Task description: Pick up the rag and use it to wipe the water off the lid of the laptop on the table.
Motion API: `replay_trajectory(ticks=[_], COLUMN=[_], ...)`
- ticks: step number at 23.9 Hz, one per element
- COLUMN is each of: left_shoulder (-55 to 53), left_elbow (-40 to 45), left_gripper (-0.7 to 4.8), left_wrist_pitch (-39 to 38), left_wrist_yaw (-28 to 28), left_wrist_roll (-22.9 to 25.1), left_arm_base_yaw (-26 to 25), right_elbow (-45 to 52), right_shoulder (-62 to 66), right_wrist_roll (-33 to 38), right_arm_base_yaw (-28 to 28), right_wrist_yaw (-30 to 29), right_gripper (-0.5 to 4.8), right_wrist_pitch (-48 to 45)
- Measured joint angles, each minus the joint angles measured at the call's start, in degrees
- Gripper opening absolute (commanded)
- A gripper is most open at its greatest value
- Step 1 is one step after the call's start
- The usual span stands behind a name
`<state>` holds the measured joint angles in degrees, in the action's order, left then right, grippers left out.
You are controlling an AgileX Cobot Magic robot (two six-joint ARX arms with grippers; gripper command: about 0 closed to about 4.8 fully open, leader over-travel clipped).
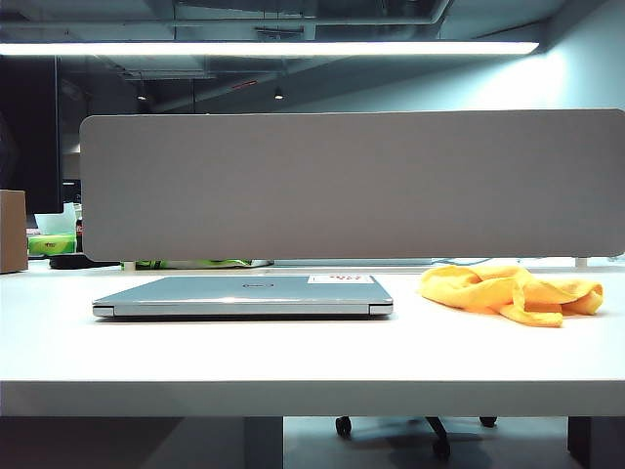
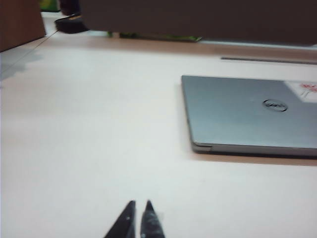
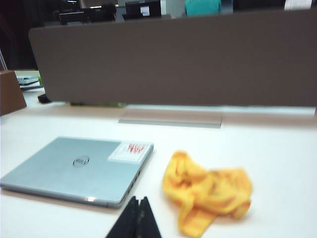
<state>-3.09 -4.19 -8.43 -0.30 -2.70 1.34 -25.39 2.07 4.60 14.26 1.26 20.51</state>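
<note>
We see the rag (image 1: 512, 293) crumpled beside the closed laptop (image 1: 244, 294) toward the desk's (image 1: 293, 362) right edge, while the left gripper (image 2: 137, 208) and right gripper (image 3: 138, 204) hang above with fingers clenched, empty.

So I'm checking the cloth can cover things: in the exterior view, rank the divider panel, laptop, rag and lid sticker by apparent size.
1. Divider panel
2. Laptop
3. Rag, roughly two-thirds as wide as the laptop
4. Sticker

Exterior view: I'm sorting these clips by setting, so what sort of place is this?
Most likely an open-plan office. A white desk backs onto a grey fabric divider, a closed laptop lies on it, and a strip light hangs under exposed ceiling ducts.
</note>
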Motion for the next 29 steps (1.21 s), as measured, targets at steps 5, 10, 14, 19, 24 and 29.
replay_trajectory(ticks=[5, 10, 14, 19, 24, 29], left_shoulder=[0.0, 0.0, 0.0, 0.0, 0.0, 0.0], left_elbow=[0.5, 0.6, 0.6, 0.6, 0.6, 0.6], left_gripper=[0.19, 0.19, 0.19, 0.19, 0.19, 0.19], left_wrist_pitch=[0.5, 0.2, -0.4, -0.3, -0.4, -0.4], left_wrist_yaw=[-3.3, -4.0, -4.0, -4.0, -4.0, -4.0], left_wrist_roll=[0.5, 0.5, 0.5, 0.5, 0.5, 0.5], left_arm_base_yaw=[0.0, 0.0, 0.0, 0.0, 0.0, 0.0], right_elbow=[7.5, 14.1, 19.8, 22.6, 22.6, 24.3], right_shoulder=[-1.9, -1.9, -1.9, -1.7, -1.9, -2.0], right_wrist_roll=[3.7, 4.9, 4.9, 5.6, 4.8, 2.1], right_arm_base_yaw=[0.0, 0.0, 0.0, 0.0, -0.1, -10.0], right_wrist_yaw=[0.0, -0.1, -0.1, 0.1, 0.3, 1.0], right_gripper=[-0.06, -0.05, -0.05, -0.05, -0.05, -0.05], right_wrist_pitch=[-1.7, -6.4, -5.7, -2.7, -2.7, -16.7])
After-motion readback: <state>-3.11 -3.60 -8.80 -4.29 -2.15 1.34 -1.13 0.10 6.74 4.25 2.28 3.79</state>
